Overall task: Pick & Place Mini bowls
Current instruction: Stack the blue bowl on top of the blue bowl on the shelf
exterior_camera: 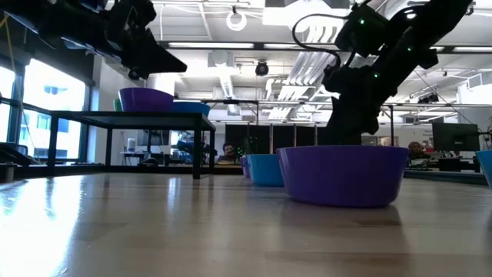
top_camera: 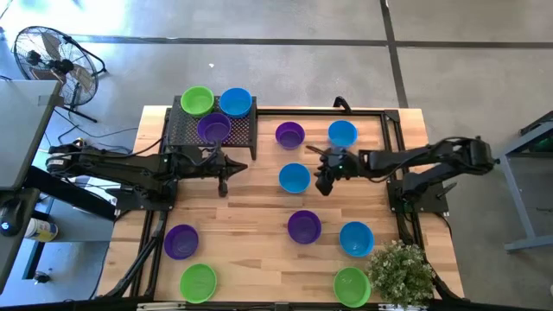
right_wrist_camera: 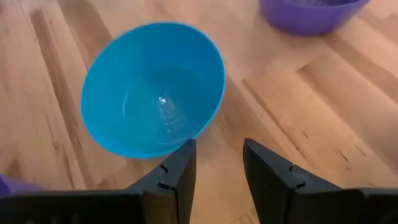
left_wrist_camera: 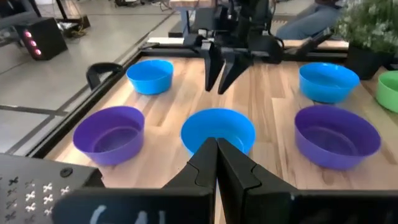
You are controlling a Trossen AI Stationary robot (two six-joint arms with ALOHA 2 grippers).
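right wrist view shows the right end effector [right_wrist_camera: 217, 165] with its fingers parted and nothing between them, just beside the rim of a small round glossy blue plastic bowl [right_wrist_camera: 153, 90] sitting upright on the wooden counter [right_wrist_camera: 323, 106]. left end effector [top_camera: 223, 184] hangs pinched shut and empty near the black mesh rack [top_camera: 238, 140], which carries three more bowls.

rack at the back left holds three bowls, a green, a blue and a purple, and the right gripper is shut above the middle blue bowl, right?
Not quite. The right gripper is open, fingers apart, as the right wrist view shows, above the blue bowl. The rack does hold green, blue and purple bowls.
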